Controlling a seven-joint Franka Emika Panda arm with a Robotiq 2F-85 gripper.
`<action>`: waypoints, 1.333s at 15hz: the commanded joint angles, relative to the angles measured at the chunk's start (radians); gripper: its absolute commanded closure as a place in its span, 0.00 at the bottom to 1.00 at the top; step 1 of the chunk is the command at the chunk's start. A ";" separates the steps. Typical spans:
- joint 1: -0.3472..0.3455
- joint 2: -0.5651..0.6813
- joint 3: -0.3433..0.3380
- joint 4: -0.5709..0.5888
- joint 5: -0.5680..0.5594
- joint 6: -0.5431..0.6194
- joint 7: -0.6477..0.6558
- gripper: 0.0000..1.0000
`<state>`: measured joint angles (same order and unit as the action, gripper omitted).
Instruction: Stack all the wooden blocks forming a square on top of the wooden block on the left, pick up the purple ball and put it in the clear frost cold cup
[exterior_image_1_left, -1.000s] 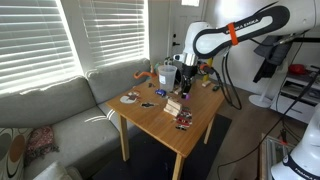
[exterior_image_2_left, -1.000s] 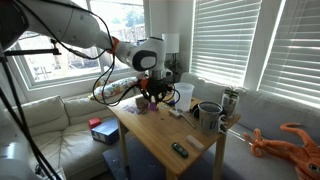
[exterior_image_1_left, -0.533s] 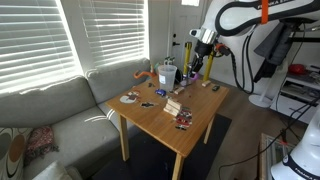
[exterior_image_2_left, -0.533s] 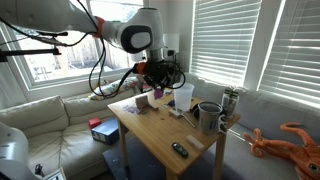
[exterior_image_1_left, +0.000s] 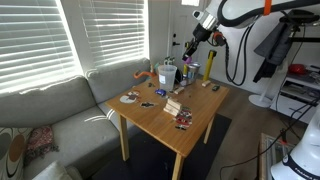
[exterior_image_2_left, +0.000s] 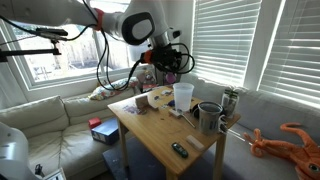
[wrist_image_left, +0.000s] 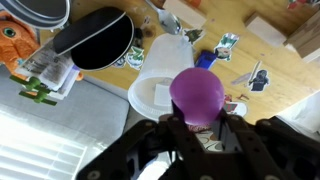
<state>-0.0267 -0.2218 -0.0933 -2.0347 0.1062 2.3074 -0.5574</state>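
The purple ball (wrist_image_left: 197, 92) fills the middle of the wrist view, and my gripper (wrist_image_left: 198, 122) is shut on it, one finger on each side. Just beyond and below it stands the clear frost cold cup (wrist_image_left: 158, 78), seen from above with its mouth open. In both exterior views the gripper (exterior_image_1_left: 193, 40) (exterior_image_2_left: 168, 63) hangs high over the back of the table, above and a little to one side of the cup (exterior_image_2_left: 183, 96) (exterior_image_1_left: 166, 73). The wooden blocks (exterior_image_1_left: 174, 104) sit near the table's middle; two pale ones (wrist_image_left: 266, 29) show at the wrist view's top right.
A black round pot (wrist_image_left: 95, 42) and a dark mug (exterior_image_2_left: 208, 116) stand close to the cup. A blue container (exterior_image_1_left: 193, 71) is on the sofa beside the table. Small clutter and a remote (exterior_image_2_left: 179, 150) lie on the wooden table (exterior_image_1_left: 160, 125). A sofa (exterior_image_1_left: 60, 110) flanks it.
The arm has lifted from just above the tabletop by the blocks to high over the back of the table, carrying the ball toward the cup. The jaws stayed shut.
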 joint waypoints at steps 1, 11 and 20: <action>0.023 0.097 -0.002 0.094 0.014 0.072 0.029 0.92; 0.008 0.320 0.042 0.321 0.030 0.098 0.079 0.37; 0.013 0.242 0.057 0.262 -0.044 0.066 0.267 0.00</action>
<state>-0.0093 0.0743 -0.0471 -1.7381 0.0954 2.4040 -0.4084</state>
